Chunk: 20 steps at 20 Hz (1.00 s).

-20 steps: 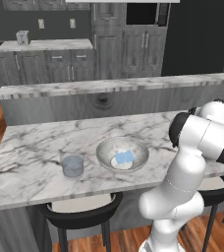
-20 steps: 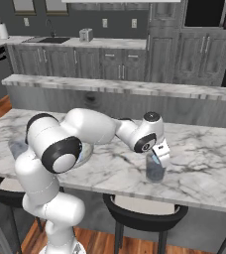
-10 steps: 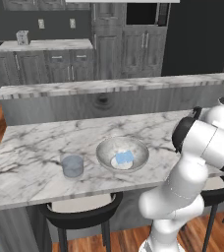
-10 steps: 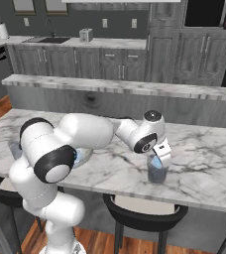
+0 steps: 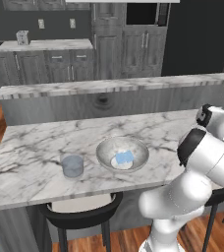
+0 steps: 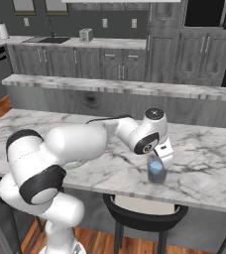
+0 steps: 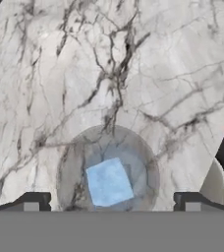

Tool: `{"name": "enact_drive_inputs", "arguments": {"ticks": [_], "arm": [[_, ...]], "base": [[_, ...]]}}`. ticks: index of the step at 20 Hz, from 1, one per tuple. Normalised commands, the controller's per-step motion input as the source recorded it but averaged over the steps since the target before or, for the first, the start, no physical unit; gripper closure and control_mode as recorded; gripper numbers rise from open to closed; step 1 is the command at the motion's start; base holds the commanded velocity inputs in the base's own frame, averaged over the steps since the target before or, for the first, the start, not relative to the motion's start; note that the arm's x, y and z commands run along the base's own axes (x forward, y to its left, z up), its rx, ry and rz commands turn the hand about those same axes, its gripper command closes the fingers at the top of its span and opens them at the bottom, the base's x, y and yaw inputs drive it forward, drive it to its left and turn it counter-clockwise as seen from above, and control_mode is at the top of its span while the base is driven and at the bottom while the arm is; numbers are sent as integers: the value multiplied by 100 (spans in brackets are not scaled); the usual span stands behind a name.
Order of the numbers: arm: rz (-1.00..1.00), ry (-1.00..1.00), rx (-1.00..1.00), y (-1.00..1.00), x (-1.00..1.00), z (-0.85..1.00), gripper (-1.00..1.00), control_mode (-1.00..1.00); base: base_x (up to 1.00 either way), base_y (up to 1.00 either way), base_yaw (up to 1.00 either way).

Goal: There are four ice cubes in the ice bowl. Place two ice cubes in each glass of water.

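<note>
Claw (image 7: 109,199), tips spread wide and empty, hangs above the short clear bluish tumbler (image 6: 156,171) on the marble tabletop (image 6: 209,163), pale blue ice cube (image 7: 109,182) inside. Risk: retreating low could topple the tumbler.

the gripper (image 7: 109,199) shows just its two dark fingertips (image 7: 33,201), their lower parts cut off at the bottom edge of the hand view. between them, the near rim of the glass of water (image 7: 108,170) is cut off too, so it cannot be told whether the ice cube (image 7: 109,182) floats or rests on the bottom. in the right base view the hand hides the fingers and the top of that glass (image 6: 156,171). in the left base view the ice cubes (image 5: 124,158) in the ice bowl (image 5: 122,153) blur into one pale patch; their number cannot be told.
</note>
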Motion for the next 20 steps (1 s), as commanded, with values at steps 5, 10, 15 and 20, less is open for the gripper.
{"name": "enact_drive_inputs", "arguments": {"ticks": [5, 10, 15, 20], "arm": [[10, -3, -5, 11, -100, 40, -100, -100], [23, 0, -23, 50, -100, 35, -100, -100], [37, 0, -33, 68, -100, 28, -100, -100], [52, -3, -17, 59, -63, 29, -100, -100]], "base": [[0, 0, 0], [0, 0, 0], [0, 0, 0], [0, 0, 0]]}}
